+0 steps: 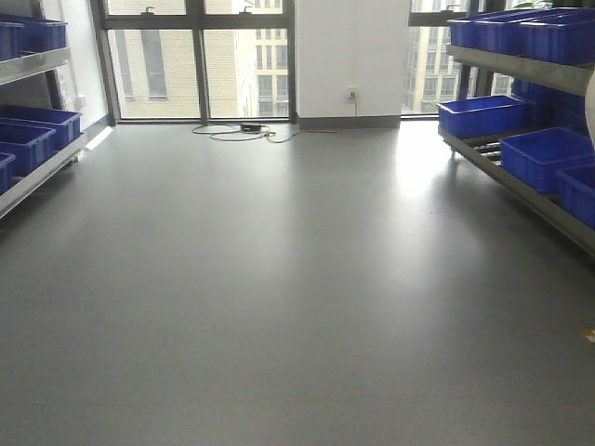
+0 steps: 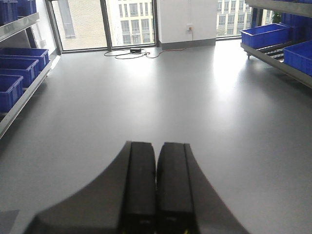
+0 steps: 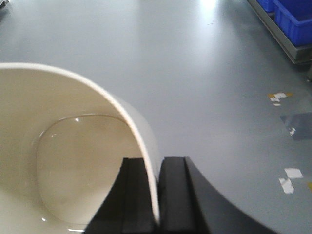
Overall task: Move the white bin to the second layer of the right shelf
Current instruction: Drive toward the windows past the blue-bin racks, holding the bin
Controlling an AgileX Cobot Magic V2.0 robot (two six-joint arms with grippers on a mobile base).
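While the left tool (image 2: 157,151) is pressed together, the right tool (image 3: 157,165) clamps the white bin (image 3: 73,146).

A bare grey floor (image 1: 297,279) runs back to tall windows (image 1: 200,60), with a pale building (image 1: 158,65) outside. A loose cable (image 1: 232,132) lies on the floor below the glass, near a socket (image 1: 351,94) low on the white wall (image 1: 349,46). On the left shelf (image 1: 37,177) sit blue crates (image 1: 37,125); further crates (image 1: 544,153) line the right side. Scraps of tape (image 3: 279,97) are stuck to the floor.
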